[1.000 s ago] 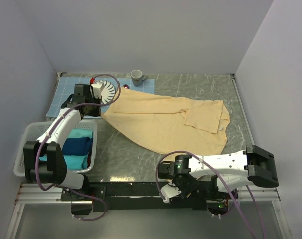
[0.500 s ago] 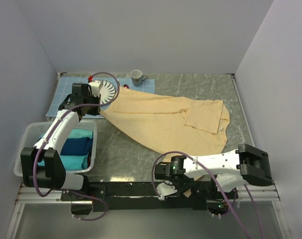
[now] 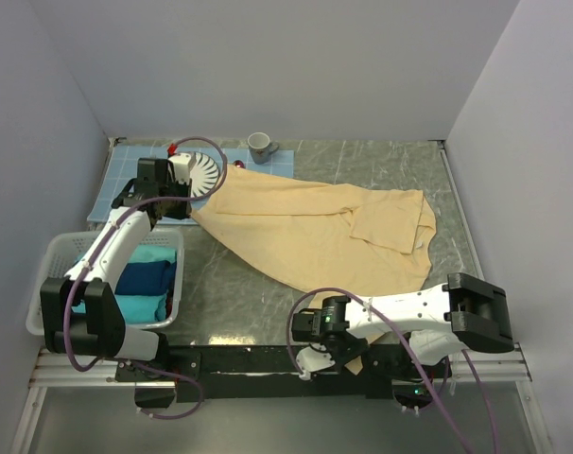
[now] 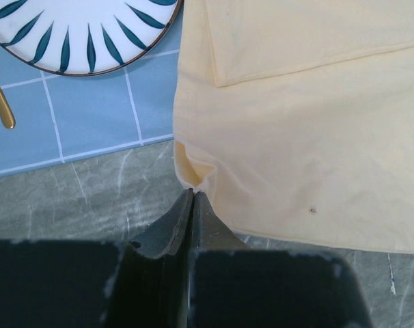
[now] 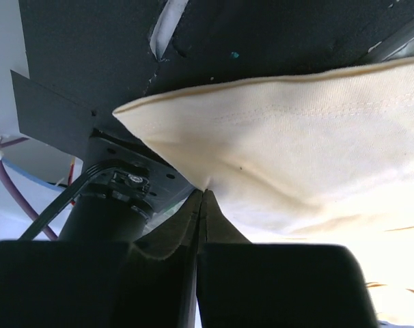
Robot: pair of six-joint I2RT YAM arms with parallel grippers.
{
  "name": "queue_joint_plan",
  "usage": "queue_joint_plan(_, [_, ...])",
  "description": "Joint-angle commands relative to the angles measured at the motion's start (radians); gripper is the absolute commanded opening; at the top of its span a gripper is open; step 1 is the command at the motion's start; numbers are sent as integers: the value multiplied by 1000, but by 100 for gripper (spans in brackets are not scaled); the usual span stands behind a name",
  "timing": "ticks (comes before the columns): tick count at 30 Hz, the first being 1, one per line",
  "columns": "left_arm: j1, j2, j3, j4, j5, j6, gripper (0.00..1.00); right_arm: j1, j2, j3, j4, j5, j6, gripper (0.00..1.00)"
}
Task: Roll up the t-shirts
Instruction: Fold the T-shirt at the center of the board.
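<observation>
the t-shirt (image 3: 305, 227) is pinched far left by the left gripper (image 4: 192, 196). its near-edge hem is clamped by the right gripper (image 5: 201, 195).

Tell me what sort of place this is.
Likely a robot lab cell staged like a home: bare walls box in a table, with a t-shirt spread out, a basket and a plate.

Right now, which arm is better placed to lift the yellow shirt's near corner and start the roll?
Right. The right gripper is shut on the yellow t-shirt at its corner by the table near edge. The left gripper pinches the far corner next to the plate, likely just anchoring it.
</observation>
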Motion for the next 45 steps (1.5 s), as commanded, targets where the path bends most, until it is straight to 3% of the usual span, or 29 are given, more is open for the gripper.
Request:
queue_joint_plan(1, [4, 0, 24, 15, 17, -4, 6, -2, -15, 38, 12, 3, 35, 0])
queue_joint_plan(10, [4, -38, -8, -30, 13, 2, 4, -83, -209, 103, -48, 84, 235, 0])
queue_joint_plan(14, [4, -43, -2, -82, -3, 13, 3, -334, -298, 114, -77, 118, 168, 0])
queue_joint_plan(20, [2, -52, -37, -108, 22, 7, 1, -394, -469, 68, -86, 169, 189, 0])
queue_joint_plan(25, [2, -27, -20, -143, 40, 9, 1, -579, -576, 32, -75, 178, 187, 0])
queue_joint_plan(30, [-7, 104, 47, -182, 42, 5, 1, -681, -653, 38, -65, 190, 195, 0])
queue_joint_plan(38, [-7, 351, 288, -246, 13, 7, 1, -915, -696, 104, 1, 209, 210, 0])
queue_joint_plan(45, [-8, 470, 438, -295, 2, 18, 1, -1063, -708, 107, 96, 250, 207, 0])
